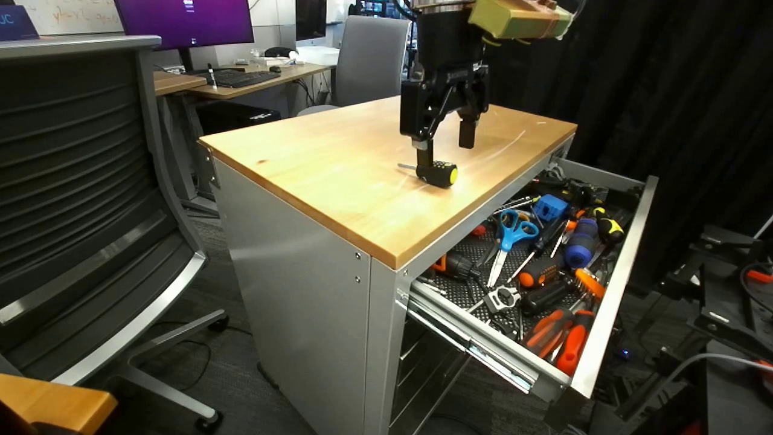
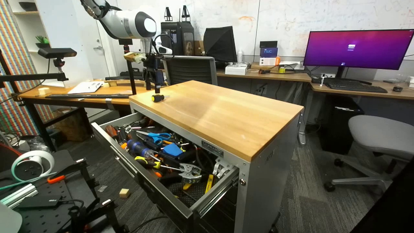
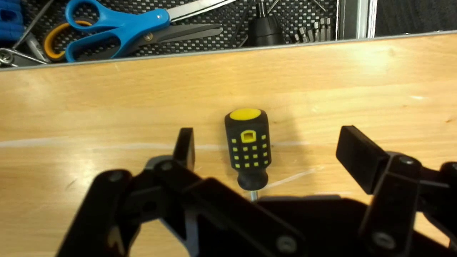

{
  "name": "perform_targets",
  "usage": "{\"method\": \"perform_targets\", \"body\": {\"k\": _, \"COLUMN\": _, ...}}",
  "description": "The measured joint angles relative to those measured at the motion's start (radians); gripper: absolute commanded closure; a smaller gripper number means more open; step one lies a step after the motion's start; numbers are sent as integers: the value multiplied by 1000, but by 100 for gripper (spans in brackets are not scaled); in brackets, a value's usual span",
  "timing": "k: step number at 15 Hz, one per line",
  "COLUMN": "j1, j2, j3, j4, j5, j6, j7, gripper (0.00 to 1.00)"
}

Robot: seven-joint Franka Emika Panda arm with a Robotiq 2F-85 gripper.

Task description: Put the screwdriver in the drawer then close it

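The box-shaped grey metal cabinet [image 1: 302, 241] has a flat wooden top [image 1: 308, 145]. The wide, shallow pale-grey metal drawer [image 1: 616, 284] is extended from the cabinet's front. Over the cabinet's top, the black two-fingered gripper [image 1: 445, 151] has its jaws wide apart. The stubby black-and-yellow screwdriver [image 3: 248, 150] lies on that top, between the jaws, apart from both.
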Motion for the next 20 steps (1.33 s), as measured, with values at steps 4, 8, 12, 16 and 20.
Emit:
{"method": "perform_targets", "body": {"k": 4, "j1": 27, "j2": 79, "j3": -41, "j4": 64, "j5": 0, "j6": -2, "j7": -4, "gripper": 32}}
{"method": "perform_targets", "body": {"k": 8, "j1": 45, "j2": 127, "j3": -61, "j4": 112, "j5": 5, "j6": -3, "j7": -4, "gripper": 65}}
{"method": "perform_targets", "body": {"k": 12, "j1": 49, "j2": 118, "j3": -63, "j4": 113, "j5": 27, "j6": -4, "j7": -4, "gripper": 91}}
{"method": "perform_targets", "body": {"k": 16, "j1": 51, "j2": 75, "j3": -60, "j4": 46, "j5": 72, "j6": -3, "j7": -4, "gripper": 91}}
{"method": "perform_targets", "body": {"k": 20, "j1": 52, "j2": -48, "j3": -60, "j4": -148, "j5": 103, "j6": -5, "j7": 42, "gripper": 91}}
